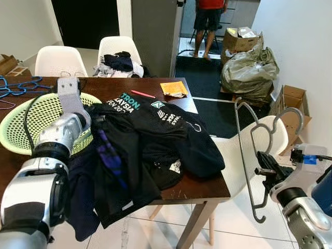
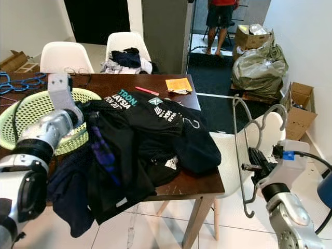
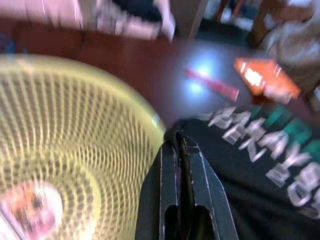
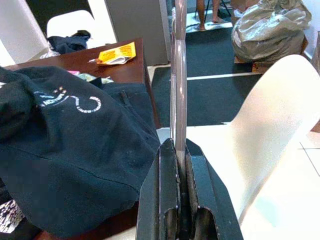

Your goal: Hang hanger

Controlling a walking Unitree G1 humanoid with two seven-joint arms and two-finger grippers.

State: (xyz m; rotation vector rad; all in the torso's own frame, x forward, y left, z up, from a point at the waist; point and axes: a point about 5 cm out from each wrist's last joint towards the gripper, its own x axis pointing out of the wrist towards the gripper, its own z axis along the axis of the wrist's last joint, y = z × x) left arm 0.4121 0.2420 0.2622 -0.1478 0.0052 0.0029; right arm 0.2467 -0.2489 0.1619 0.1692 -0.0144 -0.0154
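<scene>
Your right gripper (image 1: 265, 167) has its fingers clamped on the grey hanger (image 1: 248, 155), which stands upright at the lower right of the frame, beside the white chair (image 1: 241, 155). Your left gripper (image 3: 177, 145) is pinched on the black shirt (image 1: 150, 129) at the rim of the green basket (image 1: 31, 116), left of centre on the brown table (image 1: 116, 88).

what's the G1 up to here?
It's working a laundry pile. The right pincer is shut on a grey hanger, held upright off the right end of the table, over a white chair. The left pincer is shut on the edge of a black shirt beside the green basket. The shirt is not on the hanger yet.
</scene>
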